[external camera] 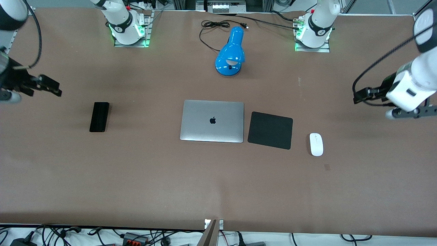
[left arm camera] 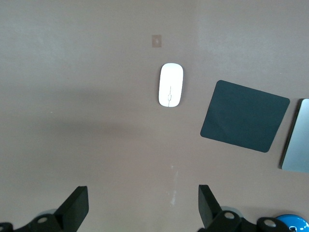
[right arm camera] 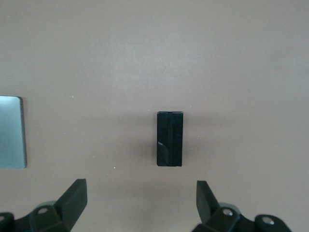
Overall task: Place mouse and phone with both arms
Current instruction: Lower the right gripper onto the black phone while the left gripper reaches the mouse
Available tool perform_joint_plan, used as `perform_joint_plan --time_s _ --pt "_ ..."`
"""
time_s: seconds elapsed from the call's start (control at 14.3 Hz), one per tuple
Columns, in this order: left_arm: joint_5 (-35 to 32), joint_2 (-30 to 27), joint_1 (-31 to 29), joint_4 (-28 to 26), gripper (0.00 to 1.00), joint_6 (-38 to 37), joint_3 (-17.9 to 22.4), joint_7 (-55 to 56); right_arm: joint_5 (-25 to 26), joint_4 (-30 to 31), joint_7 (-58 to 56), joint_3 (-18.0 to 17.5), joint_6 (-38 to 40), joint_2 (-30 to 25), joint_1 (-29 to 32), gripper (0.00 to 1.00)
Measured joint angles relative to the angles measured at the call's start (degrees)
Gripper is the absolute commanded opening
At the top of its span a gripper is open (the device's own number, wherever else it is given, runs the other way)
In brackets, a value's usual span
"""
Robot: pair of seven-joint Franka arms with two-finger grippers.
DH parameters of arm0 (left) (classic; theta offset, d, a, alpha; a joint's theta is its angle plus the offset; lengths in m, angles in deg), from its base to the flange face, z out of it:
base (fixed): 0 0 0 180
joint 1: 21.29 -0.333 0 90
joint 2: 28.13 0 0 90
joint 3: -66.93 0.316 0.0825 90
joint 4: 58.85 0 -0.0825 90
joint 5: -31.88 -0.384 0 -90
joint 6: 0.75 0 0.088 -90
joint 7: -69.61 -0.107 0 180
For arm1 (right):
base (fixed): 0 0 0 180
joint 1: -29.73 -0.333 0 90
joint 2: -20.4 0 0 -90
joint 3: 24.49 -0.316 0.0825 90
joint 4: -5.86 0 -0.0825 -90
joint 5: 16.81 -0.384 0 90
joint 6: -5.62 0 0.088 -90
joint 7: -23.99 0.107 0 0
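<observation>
From the front we see a closed laptop (external camera: 212,121) at mid-bench, the mouse pad (external camera: 270,130) just beside it, and the mouse (external camera: 316,144) past the pad toward the left arm's end. The phone (external camera: 99,117) lies well apart from the laptop, toward the right arm's end. Both grippers hang high at the bench ends.

In the left wrist view, the left gripper (left arm camera: 144,209) has its jaws apart, empty.

In the right wrist view, the right gripper (right arm camera: 141,203) is likewise spread. We judge the reach already begun; next, each must descend and straddle its item.
</observation>
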Motion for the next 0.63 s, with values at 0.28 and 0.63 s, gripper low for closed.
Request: perform_joint_plan --time_s 0.28,0.63 --pt "-0.01 12.86 0.11 4.55 1.0 7.78 -0.12 -0.09 0.01 0.36 0.0 -0.13 -4.62 7.87 0.01 1.0" --pt "-0.01 24.91 0.21 5.79 1.0 18.78 -0.16 -2.54 2.41 2.31 0.0 -0.03 -9.84 14.67 0.27 1.0"
